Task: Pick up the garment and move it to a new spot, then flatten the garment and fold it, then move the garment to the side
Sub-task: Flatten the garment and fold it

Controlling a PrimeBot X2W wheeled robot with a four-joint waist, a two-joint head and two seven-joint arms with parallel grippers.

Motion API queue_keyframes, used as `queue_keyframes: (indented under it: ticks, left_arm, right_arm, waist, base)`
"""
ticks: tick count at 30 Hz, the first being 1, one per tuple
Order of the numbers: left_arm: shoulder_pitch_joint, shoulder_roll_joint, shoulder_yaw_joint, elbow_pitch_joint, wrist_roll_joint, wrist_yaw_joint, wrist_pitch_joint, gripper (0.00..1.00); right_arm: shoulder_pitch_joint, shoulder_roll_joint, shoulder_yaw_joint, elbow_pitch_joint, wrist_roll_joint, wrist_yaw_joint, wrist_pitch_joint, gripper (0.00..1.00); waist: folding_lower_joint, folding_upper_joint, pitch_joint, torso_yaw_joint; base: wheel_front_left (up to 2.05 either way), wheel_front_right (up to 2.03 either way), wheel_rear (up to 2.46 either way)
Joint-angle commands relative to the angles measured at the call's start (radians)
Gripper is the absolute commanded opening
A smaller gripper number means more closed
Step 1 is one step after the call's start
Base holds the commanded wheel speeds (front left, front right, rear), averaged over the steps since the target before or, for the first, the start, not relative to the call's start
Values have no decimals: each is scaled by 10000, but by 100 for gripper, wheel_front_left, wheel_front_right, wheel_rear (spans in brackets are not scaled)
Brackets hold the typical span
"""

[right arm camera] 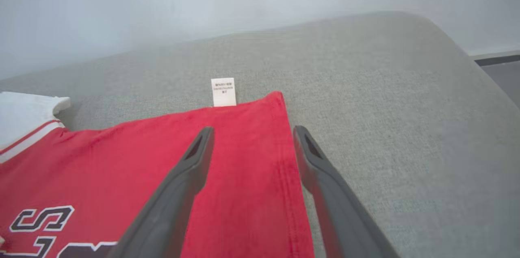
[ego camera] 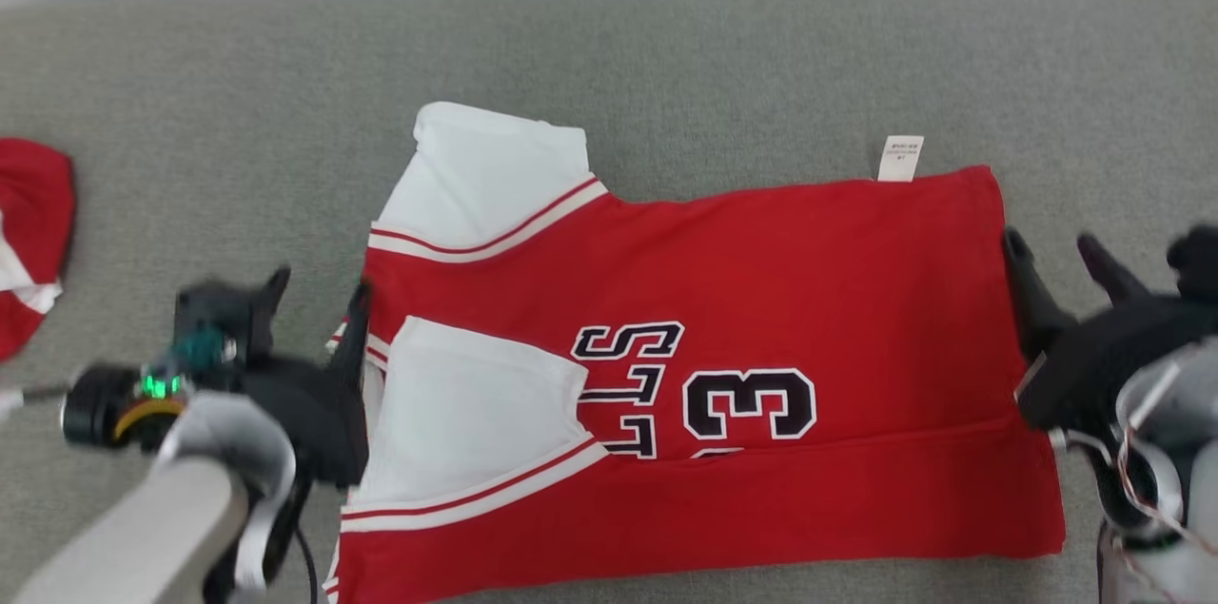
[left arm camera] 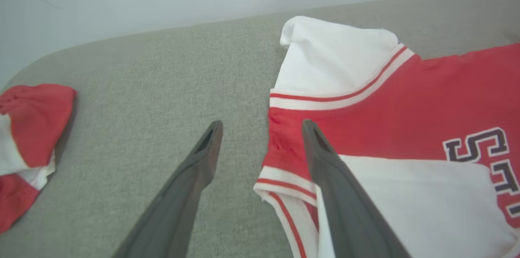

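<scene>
A red jersey (ego camera: 761, 281) with white sleeves and a black "3" lies spread on the grey cushion, its near edge folded over; it also appears as the jersey (left arm camera: 406, 99) and the jersey (right arm camera: 162, 160) in the wrist views. My left gripper (ego camera: 319, 290) stands open at the collar end, one finger over grey cloth, the other finger (left arm camera: 325, 160) over the collar. The same left gripper (left arm camera: 262, 128) straddles the jersey's edge. My right gripper (ego camera: 1051, 257) is open at the hem end; in its wrist view the right gripper (right arm camera: 250, 134) straddles the hem. Nothing is gripped.
A second red and white garment (ego camera: 29, 233) lies at the cushion's far left. A white care label (ego camera: 900, 157) sticks out from the jersey's far edge. A pale wall rises behind the grey cushion (ego camera: 714, 52), whose right end curves down.
</scene>
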Motion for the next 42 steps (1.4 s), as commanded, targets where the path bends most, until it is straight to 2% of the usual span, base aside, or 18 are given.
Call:
queue_keyframes:
  ticks: [1,7,9,15,16,17,18,23,26,28,29,36,42]
  left_arm:
    - [-327,-112,2,146,50,-176,92,100]
    - [-2297,-570,-181,1876,51,-1318,869,100]
    - [-2730,-724,-236,2452,84,-1523,1028,100]
    - [-3435,-1083,-81,3693,-99,-1755,986,100]
    - [-3490,-1122,-57,3847,-117,-1707,991,48]
    - [-3529,-1139,-52,3986,-117,-1703,1032,28]
    - [-3560,-1174,-21,4098,-156,-1638,1049,0]
    - [-3525,-1158,32,4330,-78,-1047,1189,0]
    - [-3497,-1112,74,4254,36,-868,1000,0]
    - [-3583,-1093,93,4188,100,-815,874,58]
    - [-3655,-1128,155,4119,65,-775,806,100]
    - [-4299,-1204,415,3823,-290,-1086,1023,100]
    - [-4851,-1201,183,4148,-543,-1209,2357,100]
  right_arm:
    - [-252,-143,119,107,19,-16,-37,100]
    - [-2001,-453,1240,1335,151,-16,-459,100]
    - [-2318,-471,1486,1652,210,-16,-619,100]
    - [-2626,-563,1773,2304,292,-16,-1010,100]
    - [-2637,-596,1788,2367,299,-16,-1071,100]
    - [-2650,-616,1800,2435,310,-16,-1104,100]
    - [-2653,-622,1804,2494,310,-16,-1136,100]
    - [-2630,-670,1614,2598,347,-16,-1243,100]
    - [-2600,-643,1562,2635,329,-16,-1267,100]
    - [-2585,-626,1519,2647,327,-16,-1288,100]
    - [-2596,-615,1483,2630,357,-16,-1312,100]
    - [-2752,-687,1253,2456,259,-16,-1311,100]
    - [-2745,-623,1299,2295,203,-16,-1202,100]
  waist:
    - [-1,-1,529,-299]
    - [-1,-1,1446,-770]
    - [-1,-1,1653,-884]
    - [-1,-1,1892,-1056]
    - [-1,-1,1897,-1064]
    - [-1,-1,1900,-1067]
    - [-1,-1,1894,-1063]
    - [-1,-1,1832,-937]
    - [-1,-1,1778,-888]
    - [-1,-1,1734,-877]
    - [-1,-1,1711,-876]
    - [-1,-1,1655,-1018]
    - [-1,-1,1803,-1322]
  base:
    - [0,0,0]
    - [0,0,0]
    - [0,0,0]
    - [0,0,0]
    - [0,0,0]
    - [0,0,0]
    - [0,0,0]
    - [0,0,0]
    - [0,0,0]
    - [0,0,0]
    - [0,0,0]
    - [0,0,0]
    - [0,0,0]
